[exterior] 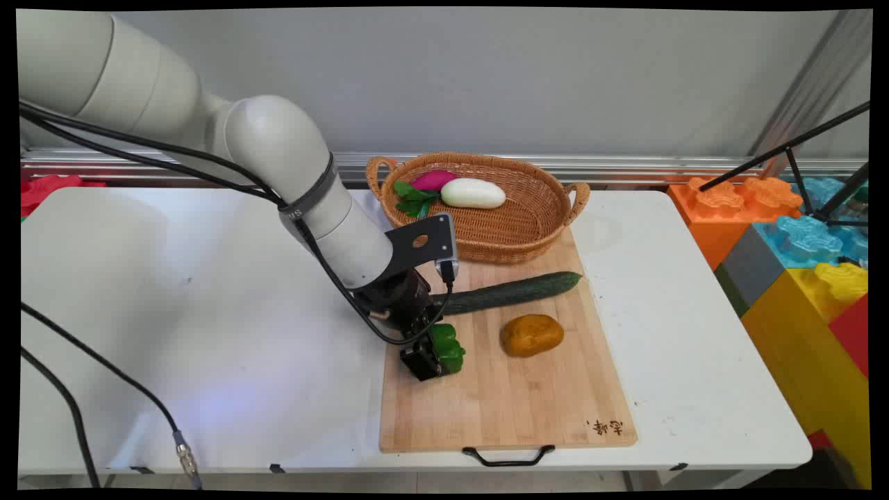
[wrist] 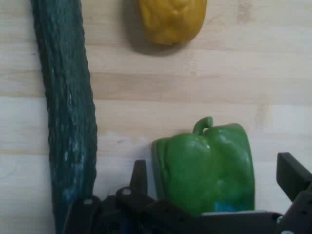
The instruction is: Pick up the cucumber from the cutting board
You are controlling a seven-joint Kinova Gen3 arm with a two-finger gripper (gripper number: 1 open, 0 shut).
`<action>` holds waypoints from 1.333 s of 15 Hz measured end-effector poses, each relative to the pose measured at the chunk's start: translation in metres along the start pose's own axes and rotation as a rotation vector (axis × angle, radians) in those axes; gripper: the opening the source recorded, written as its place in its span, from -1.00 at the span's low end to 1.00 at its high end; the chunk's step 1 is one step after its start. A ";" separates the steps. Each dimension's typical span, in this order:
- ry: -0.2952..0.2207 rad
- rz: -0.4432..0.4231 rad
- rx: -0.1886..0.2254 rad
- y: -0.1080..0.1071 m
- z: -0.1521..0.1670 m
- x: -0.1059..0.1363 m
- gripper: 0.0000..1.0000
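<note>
Now tool [wrist: 214, 180] astride green pepper [wrist: 207, 165]; board [exterior: 514, 403] stamp unreadable.

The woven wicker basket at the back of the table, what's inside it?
Inside the woven wicker basket lie a white oval eggplant-like vegetable, a magenta vegetable partly behind it, and green leaves. The arm covers the basket's near-left rim.

White table [exterior: 694, 333], grey wall [exterior: 521, 76], coloured blocks [exterior: 799, 278] at right

Dark stamped mark, 2 or 3 characters, on cutting board [exterior: 555, 403] near right corner; upside down, not legible. No other readable text.
</note>
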 end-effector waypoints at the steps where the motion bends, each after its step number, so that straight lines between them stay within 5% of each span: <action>1: 0.004 -0.004 0.003 0.000 -0.002 0.001 1.00; 12: 0.077 -0.115 0.020 -0.015 -0.043 0.040 1.00; 20: 0.132 -0.139 0.083 -0.036 -0.054 0.062 1.00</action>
